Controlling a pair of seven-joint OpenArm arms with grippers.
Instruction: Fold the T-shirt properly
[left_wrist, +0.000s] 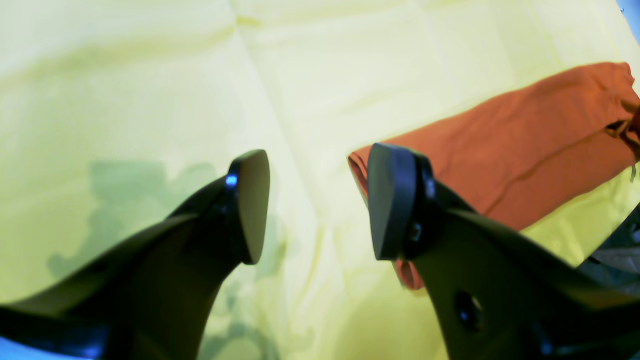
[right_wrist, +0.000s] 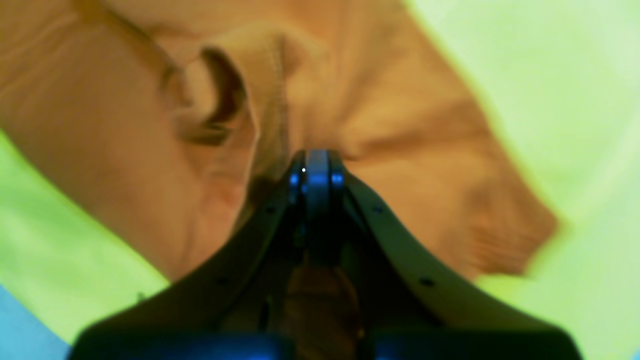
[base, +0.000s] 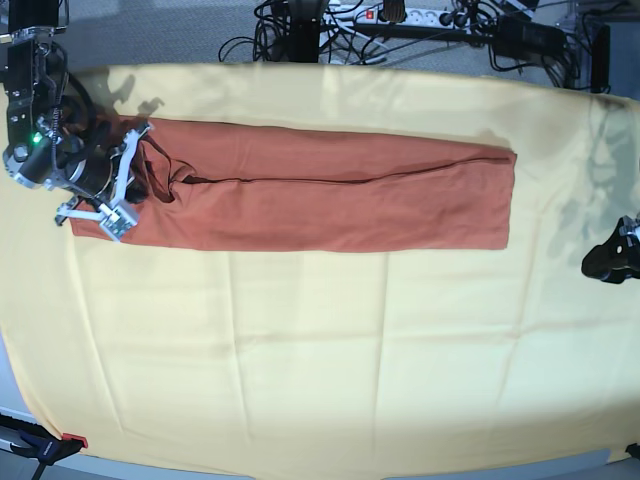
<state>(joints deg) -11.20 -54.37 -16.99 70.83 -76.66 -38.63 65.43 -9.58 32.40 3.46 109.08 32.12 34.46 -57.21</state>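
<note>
Two arms are on my screens, one at each end of the T-shirt (base: 330, 192), which lies as a long, narrow rust-orange band across the far half of the pale yellow cloth (base: 320, 340). It looks folded lengthwise, with a dark seam line running along its middle.

My right gripper (right_wrist: 316, 167) sits at the neck end, on the left of the base view. Through its wrist camera I see the two jaws pressed together with nothing between them, above the orange fabric; the material is puckered and creased there. A curled fold, possibly the neckline, shows just beyond the tips, though the picture is too blurred for me to be sure.

My left gripper (left_wrist: 320, 205) is at the opposite side, on the right edge of the base view, above the bare yellow cloth and apart from the shirt's hem end. Its jaws stand wide apart and hold nothing. In its wrist view the corner of the shirt lies just behind one fingertip (left_wrist: 392, 200); I cannot tell whether they touch.

Cables and a power strip (base: 400, 14) lie beyond the far edge of the cloth.
</note>
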